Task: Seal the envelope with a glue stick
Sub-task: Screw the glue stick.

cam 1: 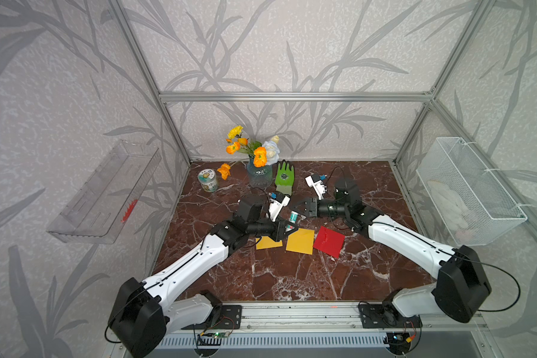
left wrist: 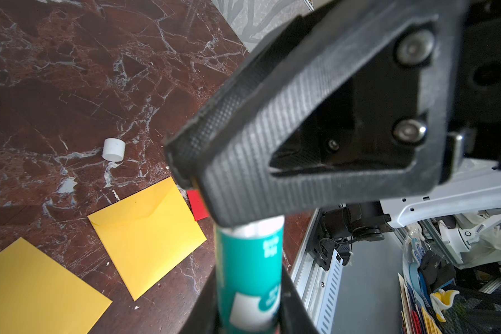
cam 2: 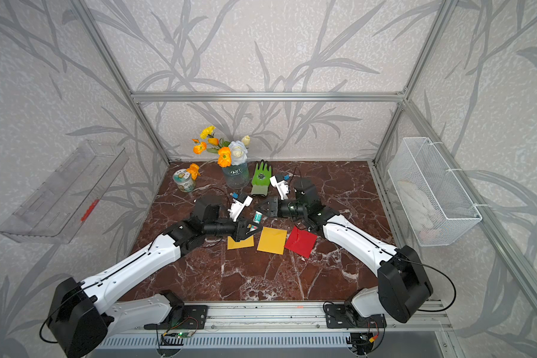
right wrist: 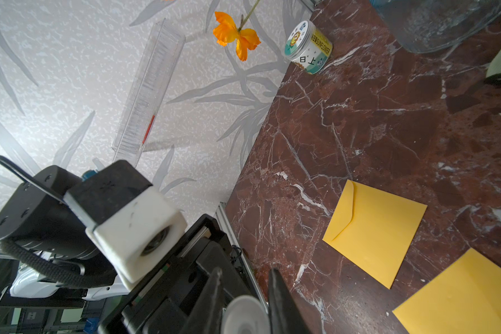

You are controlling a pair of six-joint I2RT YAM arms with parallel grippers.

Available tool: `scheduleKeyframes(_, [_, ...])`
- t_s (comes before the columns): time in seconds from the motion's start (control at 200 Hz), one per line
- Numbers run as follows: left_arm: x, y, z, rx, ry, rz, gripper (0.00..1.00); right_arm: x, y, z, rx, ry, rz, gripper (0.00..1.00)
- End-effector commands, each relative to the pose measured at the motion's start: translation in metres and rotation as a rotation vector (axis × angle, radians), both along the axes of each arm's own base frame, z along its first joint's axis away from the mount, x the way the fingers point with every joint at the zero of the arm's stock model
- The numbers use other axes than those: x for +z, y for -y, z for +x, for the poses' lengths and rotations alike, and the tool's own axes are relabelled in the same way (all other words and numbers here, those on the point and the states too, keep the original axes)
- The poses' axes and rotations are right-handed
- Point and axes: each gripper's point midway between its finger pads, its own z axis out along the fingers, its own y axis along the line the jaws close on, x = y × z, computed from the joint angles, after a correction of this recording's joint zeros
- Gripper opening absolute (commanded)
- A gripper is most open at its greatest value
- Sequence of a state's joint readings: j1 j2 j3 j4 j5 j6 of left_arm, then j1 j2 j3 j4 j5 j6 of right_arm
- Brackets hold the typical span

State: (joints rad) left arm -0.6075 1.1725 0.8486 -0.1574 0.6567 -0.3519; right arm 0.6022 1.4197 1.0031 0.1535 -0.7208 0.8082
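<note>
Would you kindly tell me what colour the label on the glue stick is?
Teal with white patches on the glue stick, clearest in the left wrist view.

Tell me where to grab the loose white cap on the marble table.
Grip the white cap across its curved side wall, coming straight down from above. It is a short cylinder that seems to stand on end on the table, flat face up, apart from the yellow envelope, so end effector fingers can straddle it.
</note>
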Motion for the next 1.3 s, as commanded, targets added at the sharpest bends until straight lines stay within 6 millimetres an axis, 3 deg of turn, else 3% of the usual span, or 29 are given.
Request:
scheduleKeyframes(0.0, [0.011, 0.003, 0.001, -0.015, 0.027, -0.031, 0.0, 0.016, -0.005, -0.014, 0.078, 0.05, 0.062, 0.24])
scheduleKeyframes(0.14, [0.035, 0.005, -0.02, -0.123, 0.014, -0.102, 0.0, 0.04, -0.003, -0.041, 0.214, 0.166, 0.141, 0.2])
scheduleKeyframes(0.3, [0.07, 0.011, -0.051, -0.294, -0.018, -0.244, 0.0, 0.08, 0.008, -0.084, 0.378, 0.348, 0.285, 0.2])
scheduleKeyframes(0.45, [0.098, 0.009, -0.08, -0.453, -0.019, -0.342, 0.0, 0.092, 0.019, -0.109, 0.437, 0.444, 0.323, 0.21])
scheduleKeyframes(0.64, [0.111, 0.006, -0.091, -0.505, 0.021, -0.393, 0.0, 0.102, 0.018, -0.131, 0.536, 0.494, 0.369, 0.21])
scheduleKeyframes(0.71, [0.106, 0.006, -0.092, -0.509, 0.008, -0.378, 0.0, 0.103, 0.017, -0.128, 0.526, 0.501, 0.365, 0.26])
scheduleKeyframes(0.76, [0.099, 0.006, -0.086, -0.476, 0.005, -0.348, 0.0, 0.101, 0.015, -0.121, 0.487, 0.493, 0.334, 0.37])
scheduleKeyframes(0.895, [0.071, 0.004, -0.055, -0.29, 0.037, -0.209, 0.0, 0.076, 0.009, -0.073, 0.27, 0.375, 0.146, 0.55])
scheduleKeyframes(0.995, [0.046, -0.004, -0.022, -0.113, 0.083, -0.104, 0.0, 0.049, 0.006, -0.037, 0.119, 0.193, 0.08, 0.57])
scheduleKeyframes(1.07, [0.031, -0.009, -0.004, -0.027, 0.1, -0.042, 0.0, 0.029, 0.0, -0.022, 0.087, 0.116, 0.047, 0.58])
scheduleKeyframes(1.19, [0.016, -0.007, 0.005, -0.007, 0.082, -0.003, 0.0, 0.009, -0.008, -0.009, 0.052, 0.037, 0.01, 0.58])
scheduleKeyframes(1.295, [0.006, -0.007, 0.009, 0.003, 0.063, 0.017, 0.0, 0.006, -0.013, -0.002, 0.036, 0.027, 0.001, 0.55])
